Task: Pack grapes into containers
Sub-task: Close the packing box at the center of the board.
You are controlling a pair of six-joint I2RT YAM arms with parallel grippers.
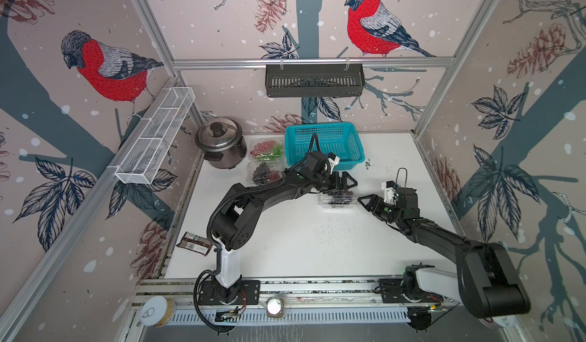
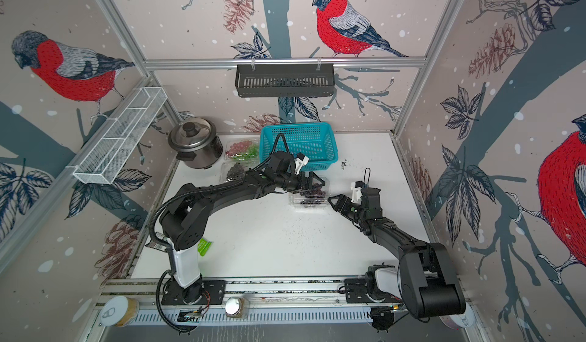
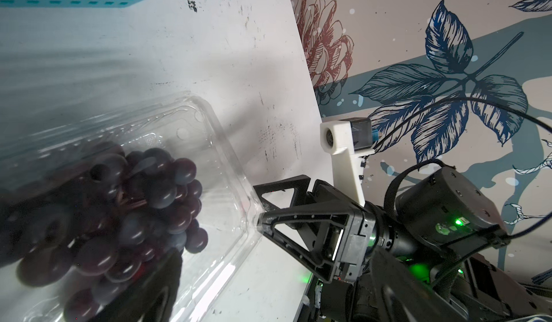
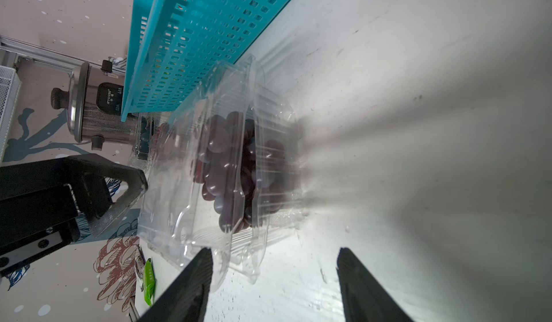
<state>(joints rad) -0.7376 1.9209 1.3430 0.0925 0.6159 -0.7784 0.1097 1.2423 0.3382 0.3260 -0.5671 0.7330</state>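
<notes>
Plastic container rim meets right gripper (jaws well apart).

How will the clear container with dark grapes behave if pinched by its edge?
The container looks thin and clear, so its rim probably flexes when pinched. The dark grapes likely make it bottom-heavy; it may slide on the smooth table.

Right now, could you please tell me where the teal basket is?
In a top view, the teal basket sits by the back wall, just right of the red-and-green grape container.
</notes>
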